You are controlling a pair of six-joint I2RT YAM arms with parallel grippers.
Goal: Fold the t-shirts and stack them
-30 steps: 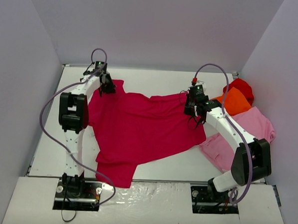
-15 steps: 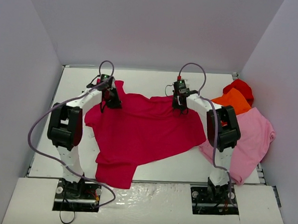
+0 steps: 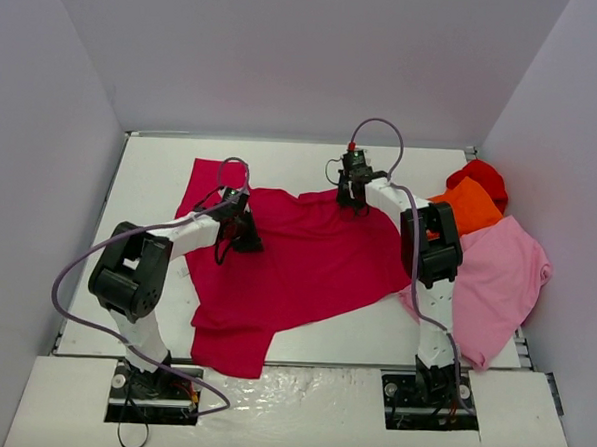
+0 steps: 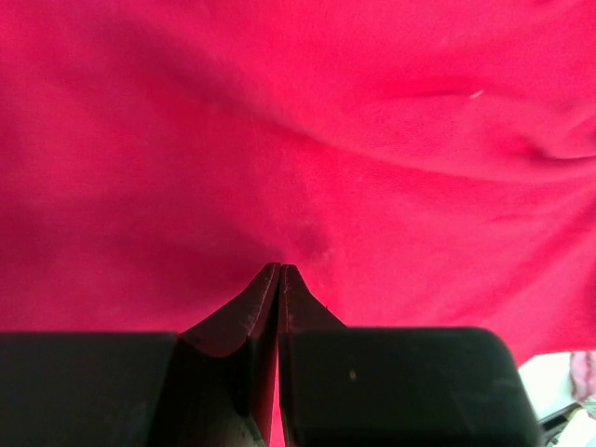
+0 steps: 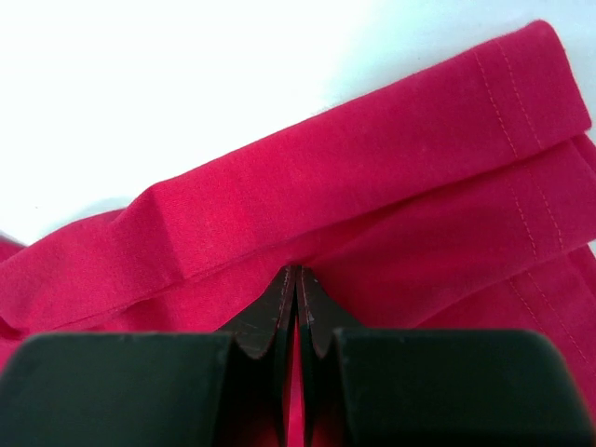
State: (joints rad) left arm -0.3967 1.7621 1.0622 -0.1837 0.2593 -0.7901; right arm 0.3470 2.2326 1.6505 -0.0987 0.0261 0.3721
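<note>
A crimson-magenta t-shirt (image 3: 306, 269) lies spread across the middle of the table, one sleeve flat at the back left and the other reaching toward the near edge. My left gripper (image 3: 247, 241) is shut with its tips down on the shirt's left part. In the left wrist view the cloth (image 4: 372, 140) dimples at the closed tips (image 4: 280, 268). My right gripper (image 3: 352, 202) is shut at the shirt's far edge. Its tips (image 5: 296, 271) are at the cloth just below the folded side edge (image 5: 391, 158). A light pink t-shirt (image 3: 501, 279), an orange one (image 3: 472, 205) and a bright red one (image 3: 484, 176) are piled at the right.
Grey walls close the table on the left, back and right. The pile of shirts fills the right edge, close to my right arm's elbow (image 3: 433, 246). Bare white table (image 3: 282, 158) shows behind the shirt and along the left side (image 3: 128, 235).
My left gripper has come from the back left corner toward me and inward over the shirt, and a sleeve now lies flat behind it. My right gripper has moved left and back along the far edge.
</note>
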